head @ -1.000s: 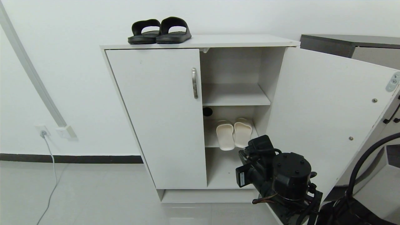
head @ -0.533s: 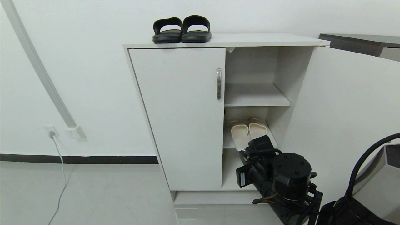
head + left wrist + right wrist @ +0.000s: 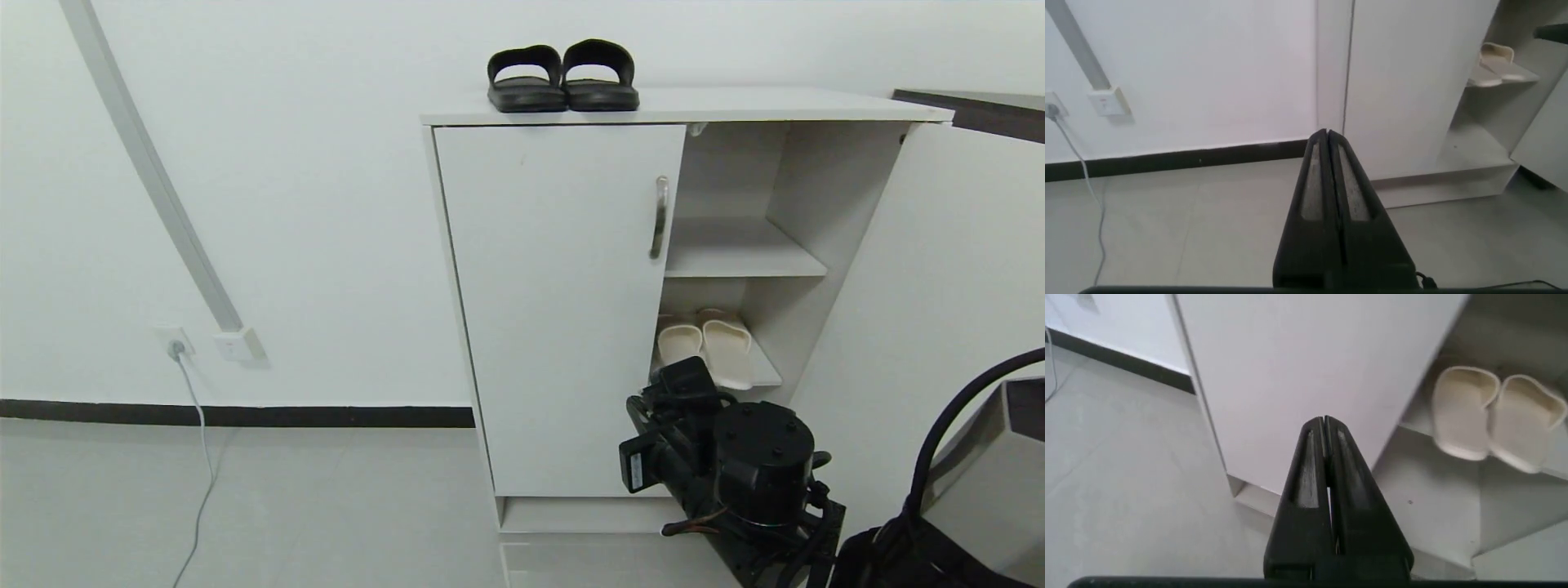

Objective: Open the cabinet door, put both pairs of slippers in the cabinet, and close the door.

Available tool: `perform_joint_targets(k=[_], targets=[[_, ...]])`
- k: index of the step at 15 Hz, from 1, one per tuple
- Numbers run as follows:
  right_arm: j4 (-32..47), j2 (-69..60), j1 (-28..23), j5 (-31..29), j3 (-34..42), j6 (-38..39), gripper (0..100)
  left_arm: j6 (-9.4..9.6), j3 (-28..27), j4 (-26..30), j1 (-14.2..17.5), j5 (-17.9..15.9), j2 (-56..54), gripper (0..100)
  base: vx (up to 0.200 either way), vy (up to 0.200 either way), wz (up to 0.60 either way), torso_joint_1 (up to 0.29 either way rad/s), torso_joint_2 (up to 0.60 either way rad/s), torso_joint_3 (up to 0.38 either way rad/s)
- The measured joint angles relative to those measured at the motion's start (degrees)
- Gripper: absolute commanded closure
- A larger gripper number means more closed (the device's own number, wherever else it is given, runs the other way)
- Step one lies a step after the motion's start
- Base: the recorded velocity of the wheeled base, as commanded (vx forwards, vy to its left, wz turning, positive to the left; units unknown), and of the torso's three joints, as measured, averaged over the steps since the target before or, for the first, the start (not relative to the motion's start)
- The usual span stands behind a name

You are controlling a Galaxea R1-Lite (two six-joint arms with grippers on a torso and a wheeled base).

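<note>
From the head view, a white cabinet [image 3: 775, 104] stood against a white wall. Its left door [image 3: 563, 327] was shut, with a metal handle [image 3: 658, 216] at its inner edge. Its right door [image 3: 939, 327] was swung wide out towards the robot. A pair of black slippers [image 3: 563, 77] sat side by side on the cabinet top, near its left end. A pair of white slippers [image 3: 706, 351] lay on the middle shelf [image 3: 767, 376], partly hidden behind the shut door's edge.

The right wrist view looked closer at the white pair, lying toes inward beside the shut door. The left wrist view took in the cabinet's left corner and the wall beside it.

The left gripper [image 3: 1327, 135] hung over the tiled floor [image 3: 326, 506] with its fingers pressed together, grasping nothing. The right gripper [image 3: 1325, 423] was likewise clenched on nothing, low before the shut door's bottom edge.

The gap between the two doors was wide. A wall socket [image 3: 170, 341] and its cable [image 3: 200, 457] lay well to the left.
</note>
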Motion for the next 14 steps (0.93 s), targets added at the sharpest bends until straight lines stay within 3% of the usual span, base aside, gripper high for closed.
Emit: perform_joint_targets(k=[4,14], targets=[[-1.27,0.0,-0.35,0.06,0.33,-0.62,100,0.0,0.0,0.0,0.0,0.02,0.0,100,0.0,0.2,0.0,0.002,0.0,-0.001],[-1.56,0.41,-0.5,0.09,0.69,-0.77,100,-0.09,0.0,-0.06,0.02,0.0,0.0,100,0.0,0.0,0.0,0.0,0.0,0.0]])
